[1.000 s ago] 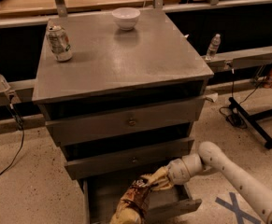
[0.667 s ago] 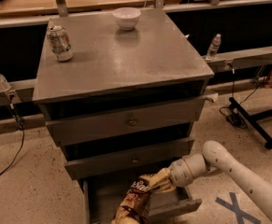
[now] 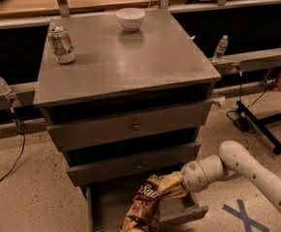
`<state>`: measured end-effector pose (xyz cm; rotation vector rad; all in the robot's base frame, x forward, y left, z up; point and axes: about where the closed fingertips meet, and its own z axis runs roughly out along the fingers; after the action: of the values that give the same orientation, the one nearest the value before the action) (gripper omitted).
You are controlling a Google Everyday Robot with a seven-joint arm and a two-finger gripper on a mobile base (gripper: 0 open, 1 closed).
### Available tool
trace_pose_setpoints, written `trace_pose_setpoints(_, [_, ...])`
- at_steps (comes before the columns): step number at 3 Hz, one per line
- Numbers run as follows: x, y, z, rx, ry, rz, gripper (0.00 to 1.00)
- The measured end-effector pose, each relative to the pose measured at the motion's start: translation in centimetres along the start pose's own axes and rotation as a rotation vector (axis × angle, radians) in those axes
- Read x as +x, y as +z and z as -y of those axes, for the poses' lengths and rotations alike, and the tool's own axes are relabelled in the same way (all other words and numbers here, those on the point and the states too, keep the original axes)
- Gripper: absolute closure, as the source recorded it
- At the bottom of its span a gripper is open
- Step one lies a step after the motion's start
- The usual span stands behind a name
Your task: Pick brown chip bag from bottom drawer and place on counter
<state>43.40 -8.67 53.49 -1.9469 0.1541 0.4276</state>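
Observation:
The brown chip bag hangs over the open bottom drawer, its upper end pale yellow, its lower end dark brown with white lettering. My gripper comes in from the right on a white arm and is shut on the bag's top end, holding it just above the drawer, below the middle drawer's front. The counter is the grey metal cabinet top above.
A silver soda can stands at the counter's left rear and a white bowl at the back middle. Two upper drawers with small knobs stick out slightly. A plastic bottle and a black stand base are to the right.
The gripper with the bag has edged slightly up and right; the bag hangs a little higher out of the drawer.

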Motion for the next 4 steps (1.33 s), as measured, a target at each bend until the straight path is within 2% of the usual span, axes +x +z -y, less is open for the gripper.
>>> trace_pose_setpoints(1, [0.1, 0.1, 0.3, 0.015, -0.005, 0.024, 1.00])
trace_pose_setpoints(2, [0.5, -1.6, 3.3, 0.023, -0.121, 0.028, 1.00])
trace_pose_setpoints(3, [-0.3, -5.0, 9.4, 0.018, -0.357, 0.024, 1.00])
trace_pose_setpoints(4, [-2.3, -7.3, 13.5, 0.016, -0.505, 0.012, 1.00])
